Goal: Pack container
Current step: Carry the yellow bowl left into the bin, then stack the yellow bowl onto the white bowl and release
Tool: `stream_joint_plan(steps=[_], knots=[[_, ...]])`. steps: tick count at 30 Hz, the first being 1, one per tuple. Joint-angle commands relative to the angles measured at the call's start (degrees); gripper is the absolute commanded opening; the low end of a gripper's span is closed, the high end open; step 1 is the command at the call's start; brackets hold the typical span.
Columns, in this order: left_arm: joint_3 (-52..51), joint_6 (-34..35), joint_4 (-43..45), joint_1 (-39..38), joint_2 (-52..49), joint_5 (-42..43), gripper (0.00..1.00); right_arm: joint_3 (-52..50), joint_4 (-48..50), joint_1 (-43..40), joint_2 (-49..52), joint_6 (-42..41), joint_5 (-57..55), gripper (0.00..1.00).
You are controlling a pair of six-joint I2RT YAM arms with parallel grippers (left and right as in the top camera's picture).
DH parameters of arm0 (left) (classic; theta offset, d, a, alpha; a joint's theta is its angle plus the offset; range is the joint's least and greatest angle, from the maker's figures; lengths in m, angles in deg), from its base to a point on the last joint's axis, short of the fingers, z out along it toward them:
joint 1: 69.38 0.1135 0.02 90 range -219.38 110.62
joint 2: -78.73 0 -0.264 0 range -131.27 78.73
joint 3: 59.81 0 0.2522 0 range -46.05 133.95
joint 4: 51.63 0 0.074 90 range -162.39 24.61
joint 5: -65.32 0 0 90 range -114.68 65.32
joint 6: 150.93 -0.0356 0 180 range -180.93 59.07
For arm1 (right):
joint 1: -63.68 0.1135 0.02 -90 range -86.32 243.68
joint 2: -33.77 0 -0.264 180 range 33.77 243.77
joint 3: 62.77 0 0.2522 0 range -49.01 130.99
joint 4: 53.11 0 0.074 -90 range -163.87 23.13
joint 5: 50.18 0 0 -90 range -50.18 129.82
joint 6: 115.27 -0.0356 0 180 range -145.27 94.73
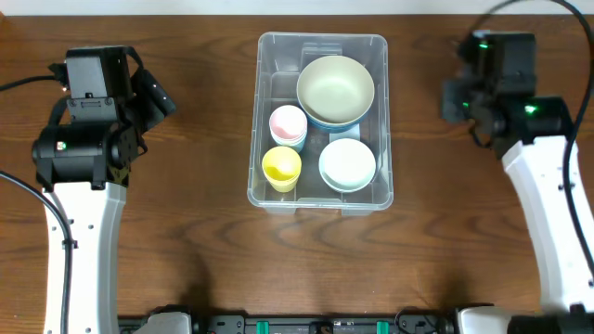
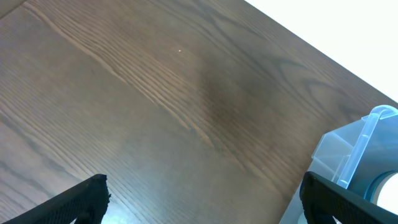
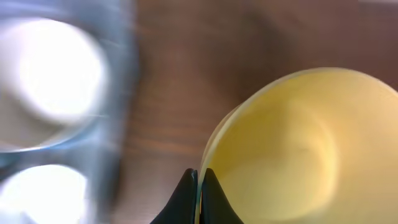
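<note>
The container (image 1: 278,70) sits at the middle of the wooden table (image 1: 186,232), between my two arms so either can reach it, and it is already well filled. A big pale green bowl (image 1: 335,85) rests on a blue one at its 1 o'clock corner, a stack of pink cups (image 1: 288,123) stands at 9 o'clock, a yellow cup (image 1: 281,167) at 7 o'clock, and white bowls (image 1: 347,162) are nested at 5 o'clock. Stacking like with like saves floor space, and only a little bare floor shows, at 11 o'clock. My left gripper (image 1: 160,97) hangs at 9 o'clock of the bin, well apart from it. Its jaws are spread wide over bare wood with nothing between them (image 2: 204,180), so I judge it parked out of the way. My right gripper (image 3: 199,180) is off at 3 o'clock of the bin, with its jaws closed tight. In my wrist view the thin rim of a pale yellow cup (image 3: 292,155) runs straight up between the two tips, so I seem to be pinching that rim. A rim pinch suits a small, deep cup that is to be nested in another. From overhead my own wrist hides this cup, so I cannot confirm the hold there. The view is blurred, and the bin wall (image 3: 118,124) lies at 9 o'clock of the cup, across a strip of table. I take the next job to be carrying the cup into the bin. A thin-rim grip could let it swing or slip.
</note>
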Motion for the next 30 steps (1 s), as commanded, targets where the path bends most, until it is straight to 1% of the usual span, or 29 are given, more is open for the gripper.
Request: stream_joint_plan(steps=[1,5,9,15,21,30], knots=[[0.7,0.1,-0.1,0.2,-0.3,-0.9,0.98,3.4,-1.5,6.9,-1.3,2.6,0.4,0.01],[0.7,0.1,-0.1,0.2,-0.3,-0.9,0.98,3.8,-1.8,16.5,-1.1,3.0,0.2,0.01],[0.7,0.1,-0.1,0.2,-0.3,-0.9,0.98,3.8,-3.4,24.1,-0.1,3.0,-0.3,0.01],[0.7,0.1,-0.1,0.2,-0.3,-0.9,0.98,3.8,-7.3,31.5,3.3,3.0,-2.1,0.01],[0.7,0.1,-0.1,0.2,-0.3,-0.9,0.98,3.8,-11.7,33.8,8.7,2.9,-3.2,0.01],[0.7,0.1,-0.1,0.2,-0.3,-0.9,0.98,3.8,-13.2,33.8,14.9,2.3,-3.0,0.01]])
